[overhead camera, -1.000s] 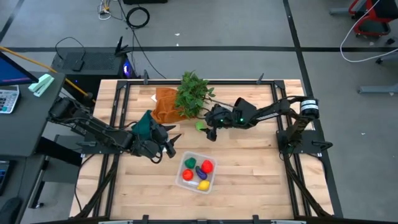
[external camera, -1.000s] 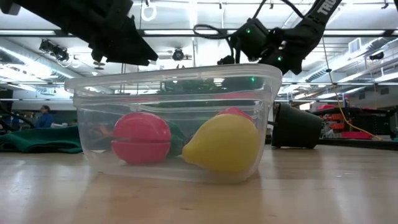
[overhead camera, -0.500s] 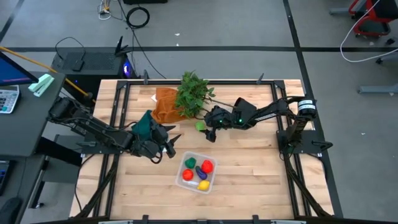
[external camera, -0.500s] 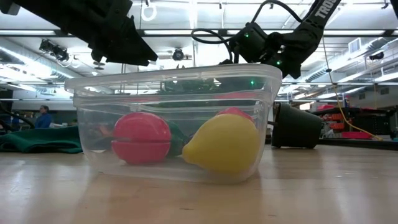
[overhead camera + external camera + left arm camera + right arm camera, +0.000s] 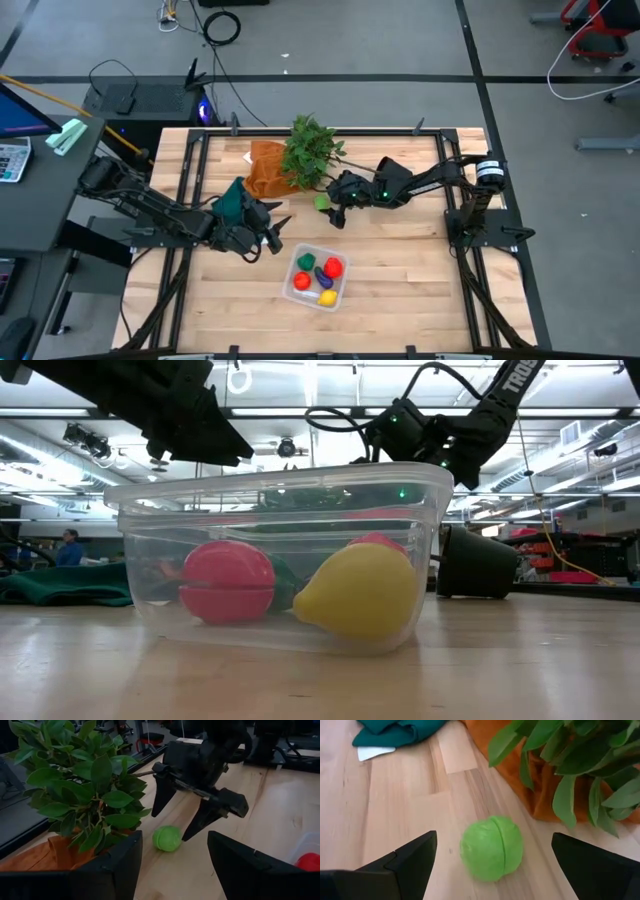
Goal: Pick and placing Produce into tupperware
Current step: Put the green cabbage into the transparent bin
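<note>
- Right gripper (image 5: 337,208) out over the middle of the counter (image 5: 400,270), beside the leafy plant (image 5: 312,150), fingers spread wide with nothing between them.
- In the right wrist view, green ball-shaped produce (image 5: 491,848) lying on the wood between the two dark fingers (image 5: 402,861), not touched by either.
- Seen from the left wrist, the same green piece (image 5: 166,838) resting on the counter just under the spread tips of the right gripper (image 5: 176,815), close to the plant's leaves (image 5: 85,785) and the orange cloth (image 5: 60,854) beneath them.
- From above, the green piece (image 5: 322,202) sitting just beside the plant, apart from the tupperware (image 5: 337,295).
- Tupperware toward the front of the counter, holding a red piece (image 5: 333,267), another red piece (image 5: 301,282), a yellow piece (image 5: 327,297), a purple piece (image 5: 321,278) and a green piece (image 5: 304,261).
- At counter height, clear tub (image 5: 150,520) filling the foreground, with a red piece (image 5: 228,582) and a yellow piece (image 5: 358,592) against its near wall; black plant pot (image 5: 478,563) behind it.
- Left gripper (image 5: 272,233) hovering near the teal cloth (image 5: 234,203), left of the tupperware, fingers parted and empty.
</note>
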